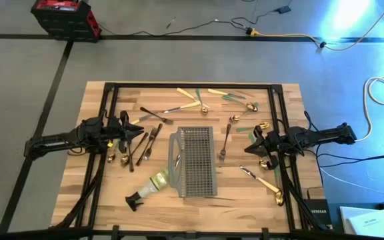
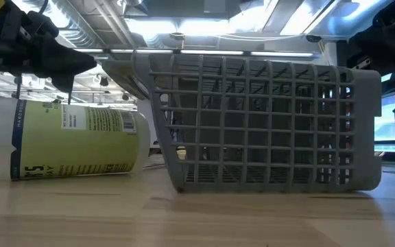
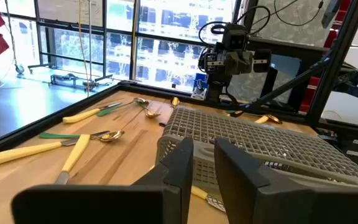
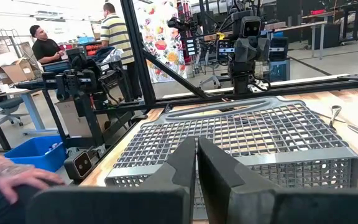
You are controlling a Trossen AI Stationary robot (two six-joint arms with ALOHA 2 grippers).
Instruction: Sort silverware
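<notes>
We take the grey mesh caddy (image 1: pixel 193 162) as our landmark; it lies in the middle of the wooden counter (image 1: pixel 99 193).

The left tool (image 1: pixel 141 133) hovers just off the caddy's left side, pointing toward it. Its fingers (image 3: pixel 178 168) stand a narrow gap apart, and in the left wrist view we see nothing between them. A yellow piece lies low between the fingers and the caddy; we cannot tell what it is.

The right tool (image 1: pixel 249 150) hangs just off the caddy's right side, facing it. Its fingers (image 4: pixel 185 163) are pressed together with nothing held.

The silverware lies scattered on the counter around the caddy. Left of it, under and beside the left tool, we see a cluster of dark forks (image 1: pixel 149 141) and a gold spoon (image 1: pixel 124 161). Beyond the caddy's far end lie pieces with cream handles (image 1: pixel 191 95) and green handles (image 1: pixel 234 97). Right of the caddy lies a dark fork (image 1: pixel 225 141), and further right a gold spoon (image 1: pixel 272 189) near the counter's edge.

A spray bottle (image 1: pixel 152 185) lies on its side against the caddy's near left corner.

In the right wrist view, two people (image 4: pixel 114 31) stand in the room beyond the counter.
</notes>
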